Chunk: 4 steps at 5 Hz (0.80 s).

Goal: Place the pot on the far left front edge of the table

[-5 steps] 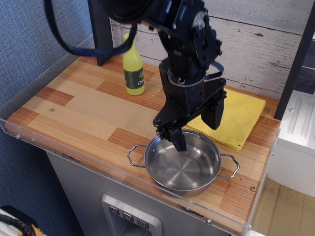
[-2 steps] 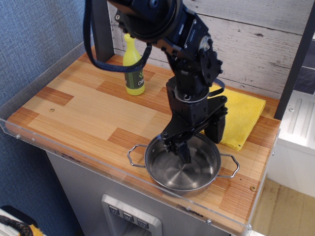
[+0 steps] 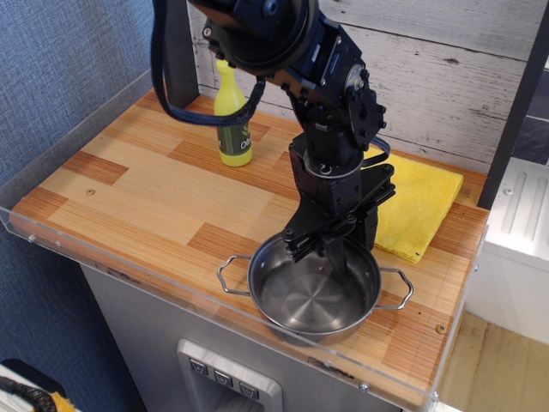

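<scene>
The shiny steel pot (image 3: pixel 300 305) with two wire loop handles sits near the front edge of the striped wooden table (image 3: pixel 146 193), right of its middle. My black gripper (image 3: pixel 333 251) comes down from above onto the pot's far rim. One finger is inside the pot and the other outside, closed on the rim. The pot's base looks to be on or just above the wood; I cannot tell which.
A yellow bottle (image 3: pixel 232 120) stands at the back, left of the arm. A folded yellow cloth (image 3: pixel 422 202) lies behind the pot to the right. A clear acrylic rim (image 3: pixel 129 273) runs along the front and left edges. A black post (image 3: pixel 176 60) stands at the back left.
The gripper came down into the pot and its fingers closed on the far rim. The pot has shifted slightly to the left.
</scene>
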Motion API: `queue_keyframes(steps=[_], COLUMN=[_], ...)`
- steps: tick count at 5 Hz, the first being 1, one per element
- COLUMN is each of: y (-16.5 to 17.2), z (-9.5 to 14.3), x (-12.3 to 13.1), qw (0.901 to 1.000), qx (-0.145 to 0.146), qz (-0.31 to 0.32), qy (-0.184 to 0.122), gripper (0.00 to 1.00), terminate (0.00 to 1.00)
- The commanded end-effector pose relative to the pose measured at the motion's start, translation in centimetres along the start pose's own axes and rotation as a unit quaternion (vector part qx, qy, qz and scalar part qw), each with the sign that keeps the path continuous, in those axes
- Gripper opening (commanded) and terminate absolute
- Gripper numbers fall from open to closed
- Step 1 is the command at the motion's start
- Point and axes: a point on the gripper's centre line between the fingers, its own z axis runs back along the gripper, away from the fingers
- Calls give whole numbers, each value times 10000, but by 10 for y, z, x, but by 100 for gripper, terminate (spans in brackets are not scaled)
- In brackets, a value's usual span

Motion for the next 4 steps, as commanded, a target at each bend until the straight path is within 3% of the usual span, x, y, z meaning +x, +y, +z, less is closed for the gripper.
queue_keyframes(steps=[1, 2, 4], y=[-5, -6, 5], z=[18, 28, 66], x=[7, 11, 43], qw=[9996, 9996, 9978], qx=[-85, 28, 654], qz=[-249, -259, -21], qy=[36, 100, -60], gripper=[0, 0, 0], terminate=[0, 0, 0])
